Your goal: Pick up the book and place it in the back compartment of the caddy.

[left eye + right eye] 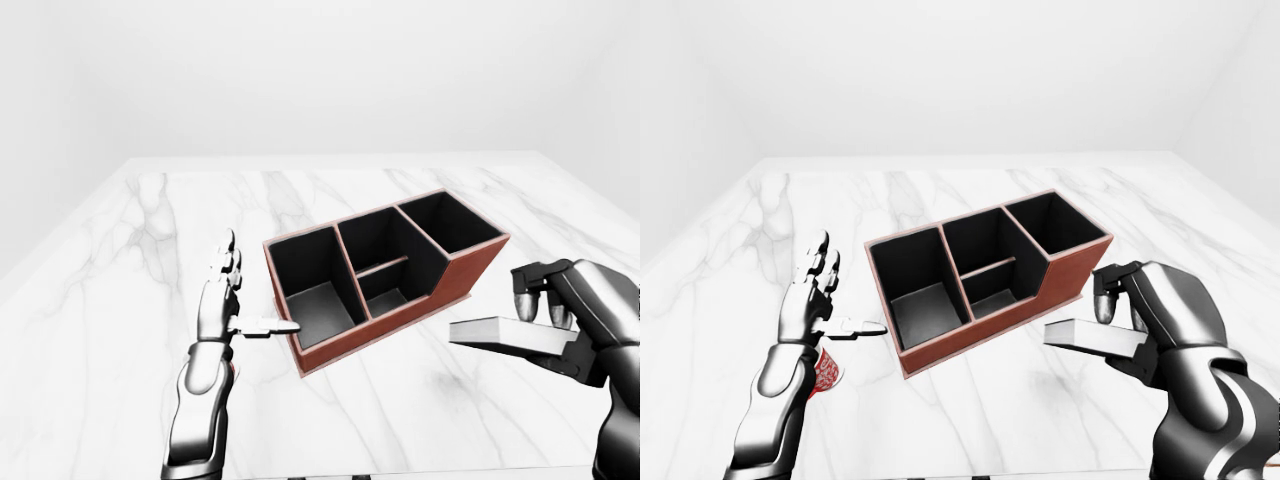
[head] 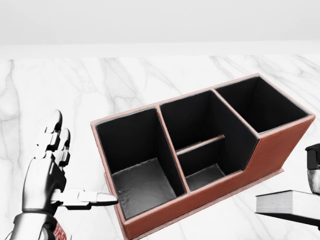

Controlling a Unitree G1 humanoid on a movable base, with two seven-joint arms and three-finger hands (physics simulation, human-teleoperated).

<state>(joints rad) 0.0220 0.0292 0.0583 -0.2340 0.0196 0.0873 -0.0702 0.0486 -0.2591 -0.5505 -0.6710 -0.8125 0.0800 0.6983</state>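
Note:
The caddy [image 1: 468, 272] is brown leather with black insides, lying at an angle on the marble table; it has one large compartment at each end and a middle one split by a low divider. The book [image 1: 493, 333], white pages under a dark cover, lies flat in the air to the right of the caddy's low side wall, apart from it. My right hand [image 1: 541, 328] is shut on it, fingers over the top and thumb beneath. My left hand [image 1: 236, 297] stands open just left of the caddy, fingers up and thumb pointing at its end wall.
A red-and-white patterned object [image 1: 826, 370] stands on the table behind my left forearm. The white marble table [image 1: 140, 250] stretches wide around the caddy, its far edge meeting a plain white wall at the top of the views.

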